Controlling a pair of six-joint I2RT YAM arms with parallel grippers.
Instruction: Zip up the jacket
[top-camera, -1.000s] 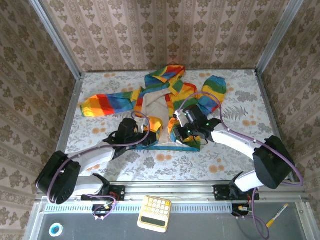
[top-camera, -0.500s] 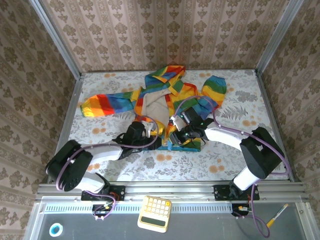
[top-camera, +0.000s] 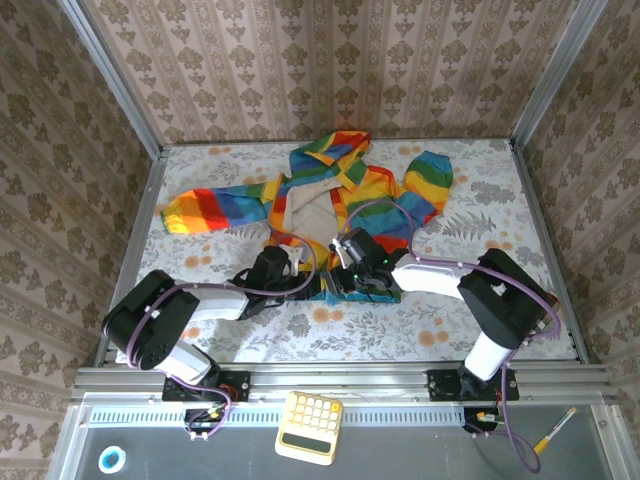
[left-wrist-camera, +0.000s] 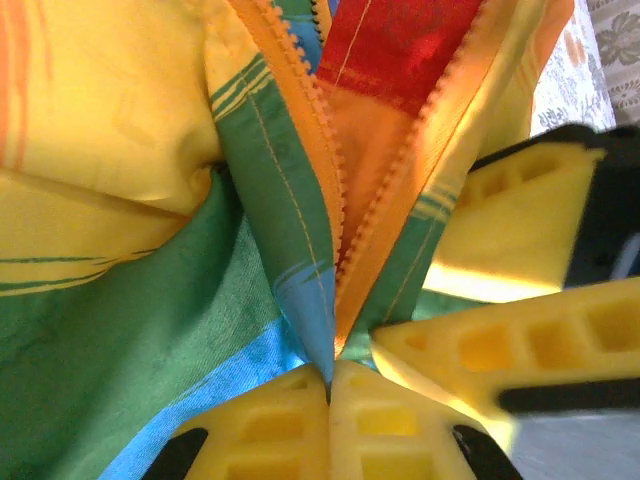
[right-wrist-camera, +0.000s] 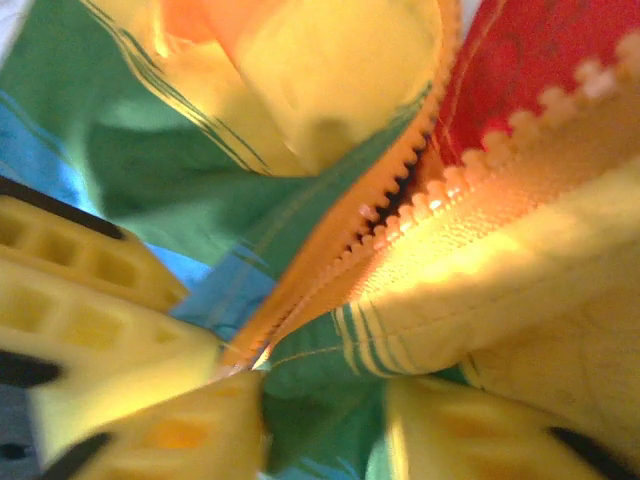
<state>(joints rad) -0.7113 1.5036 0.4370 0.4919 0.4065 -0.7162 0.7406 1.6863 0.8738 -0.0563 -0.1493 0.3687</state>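
Note:
The rainbow-striped jacket (top-camera: 215, 205) lies open on the table, hood at the back, beige lining showing. Both grippers meet at its near hem. My left gripper (top-camera: 290, 272) is shut on the blue-green hem corner (left-wrist-camera: 310, 310) at the foot of the orange zipper (left-wrist-camera: 322, 150). The zipper's two rows of teeth (right-wrist-camera: 400, 210) spread apart above that point. My right gripper (top-camera: 350, 278) stands beside it, jaws apart, with green fabric (right-wrist-camera: 320, 390) lying in the gap. Its yellow fingers (left-wrist-camera: 500, 340) touch the hem just right of the left gripper (left-wrist-camera: 330, 375).
A floral cloth covers the table (top-camera: 480, 300), with patterned walls and metal posts on three sides. Below the front rail lie a yellow calculator (top-camera: 309, 427), a tape roll (top-camera: 110, 459) and a pen (top-camera: 553, 430).
My right gripper slid left along the hem to meet the left gripper, and its jaws came apart. The left gripper moved a little right, still shut on the hem.

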